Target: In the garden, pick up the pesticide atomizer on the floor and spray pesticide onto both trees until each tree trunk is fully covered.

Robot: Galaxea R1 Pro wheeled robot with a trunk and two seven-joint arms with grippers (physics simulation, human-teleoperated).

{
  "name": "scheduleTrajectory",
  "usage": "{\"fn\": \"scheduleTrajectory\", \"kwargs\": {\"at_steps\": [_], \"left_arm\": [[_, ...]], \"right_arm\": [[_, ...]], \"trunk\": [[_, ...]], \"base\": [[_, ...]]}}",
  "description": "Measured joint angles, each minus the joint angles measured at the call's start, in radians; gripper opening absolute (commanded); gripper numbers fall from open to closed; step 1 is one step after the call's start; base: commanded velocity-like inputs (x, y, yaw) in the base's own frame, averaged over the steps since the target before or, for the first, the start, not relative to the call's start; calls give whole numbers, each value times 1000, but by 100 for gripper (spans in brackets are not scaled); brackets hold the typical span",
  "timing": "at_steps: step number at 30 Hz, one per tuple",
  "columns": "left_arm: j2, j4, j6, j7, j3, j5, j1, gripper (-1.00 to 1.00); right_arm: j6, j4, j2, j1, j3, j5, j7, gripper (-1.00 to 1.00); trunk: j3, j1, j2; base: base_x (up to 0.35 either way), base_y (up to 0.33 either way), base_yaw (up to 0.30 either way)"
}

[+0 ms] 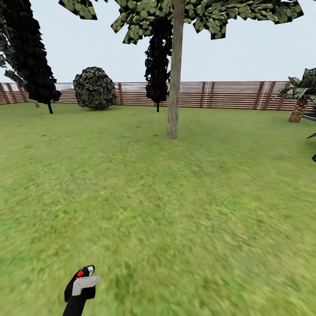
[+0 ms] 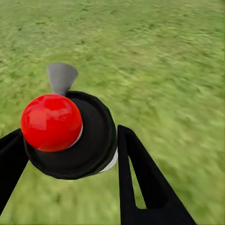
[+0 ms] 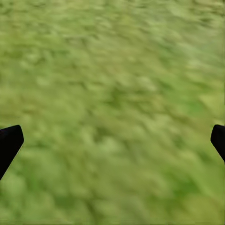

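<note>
Lawn grass [image 1: 175, 210], mottled and blurred, runs to a brown slatted fence [image 1: 228, 94]. One thick, smooth grey-brown tree trunk [image 1: 174, 87] stands well ahead. The left gripper [image 2: 70, 150] is clamped on the pesticide atomizer [image 2: 70, 136] (glossy red ball cap, black round body, grey nozzle). Judged step: carrying it to the tree; next, approach and aim. The right gripper [image 3: 112, 140] has its fingers spread wide over grass.

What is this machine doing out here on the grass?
It is a robot in a fenced garden. Its left gripper holds a pesticide atomizer, a black bottle with a red knob. Its right gripper is open over the lawn. A tree trunk stands ahead across the grass, with no spray visible on it.
</note>
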Motion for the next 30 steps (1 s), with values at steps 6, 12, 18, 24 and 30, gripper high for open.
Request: {"fn": "scheduleTrajectory", "kwargs": {"at_steps": [6,12,18,24,30], "left_arm": [[0,0,0,0,0,0,0,-100],[0,0,0,0,0,0,0,-100],[0,0,0,0,0,0,0,-100],[0,0,-1,0,0,0,0,-100],[0,0,-1,0,0,1,0,-100]], "right_arm": [[0,0,0,0,0,0,0,100],[0,0,0,0,0,0,0,100],[0,0,0,0,0,0,0,100],[0,0,0,0,0,0,0,100],[0,0,0,0,0,0,0,100]], "trunk": [[0,0,0],[0,0,0],[0,0,0],[0,0,0],[0,0,0]], "base": [[340,0,0],[339,0,0],[339,0,0],[339,0,0],[340,0,0]]}}
